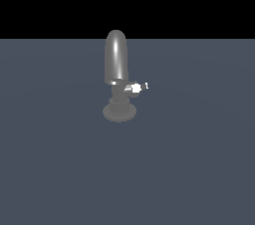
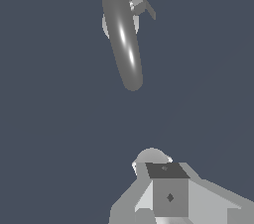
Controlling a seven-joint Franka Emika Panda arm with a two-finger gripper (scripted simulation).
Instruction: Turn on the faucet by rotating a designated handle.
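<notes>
Faucet point(image 1: 116, 77) stood near the middle of the flat grey-blue floor point(image 1: 199, 169) in your exterior view: shiny grey, tall arched spout, ribbed neck, round flared base. Its handle point(image 1: 138, 87), a thin silver-white lever with a bright tip, stuck out toward that view's right. Your wrist view showed the spout from above, well apart from the gripper point(image 2: 166, 188); whether its jaws were apart, you could not tell.
</notes>
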